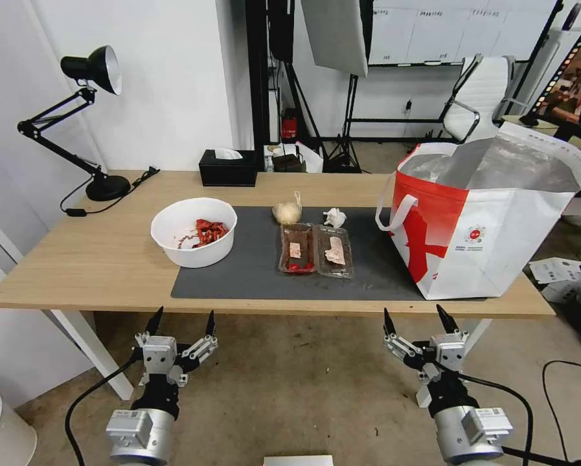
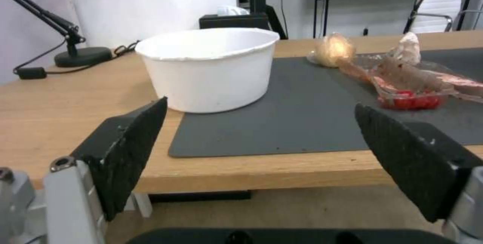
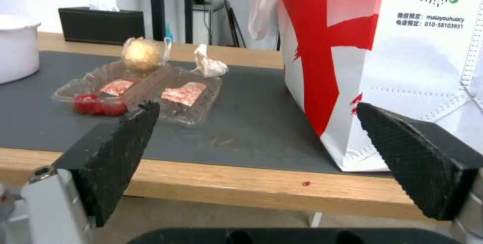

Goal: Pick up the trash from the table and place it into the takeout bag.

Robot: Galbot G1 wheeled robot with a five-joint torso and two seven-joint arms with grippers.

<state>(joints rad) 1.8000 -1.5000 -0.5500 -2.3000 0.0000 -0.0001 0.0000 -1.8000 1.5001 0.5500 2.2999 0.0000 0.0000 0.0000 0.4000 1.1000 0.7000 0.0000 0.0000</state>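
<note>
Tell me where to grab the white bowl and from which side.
Probably best by the rim of the white bowl: one finger inside, one outside the thin upright wall, coming down from above at the near edge. The body looks too wide to span. The left gripper, open in front of the table's front edge, is the nearer one.

Lighting even and bright; I see no harsh shadows.

Foil lining of the bag point(image 1: 497, 165) shows mild glare. Head view bends at its edges. Both wrist views are soft, with the fingers point(image 2: 128, 149) blurred up close.
</note>
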